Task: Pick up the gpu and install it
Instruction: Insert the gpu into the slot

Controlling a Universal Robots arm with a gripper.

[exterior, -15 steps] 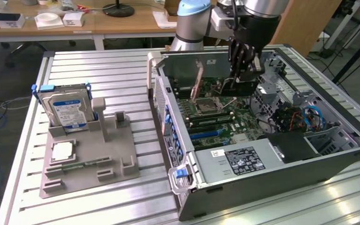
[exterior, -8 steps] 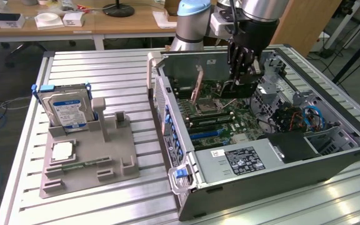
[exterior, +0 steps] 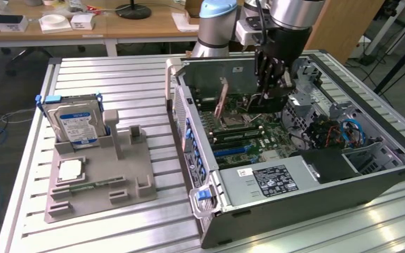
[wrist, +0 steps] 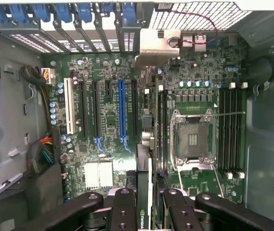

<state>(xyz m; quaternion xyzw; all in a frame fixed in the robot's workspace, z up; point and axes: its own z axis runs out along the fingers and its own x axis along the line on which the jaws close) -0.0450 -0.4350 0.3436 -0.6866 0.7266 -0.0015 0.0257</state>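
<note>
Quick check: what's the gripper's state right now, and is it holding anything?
Gripper: closed on the gpu, holding it edge-on over the motherboard inside the computer case.

Case open on top, clear way down to the motherboard, gripper clamped on the gpu low inside, drive cage and cables crowding the exterior view's right, power supply blocking the near end, open strip of table between case and fixture
</note>
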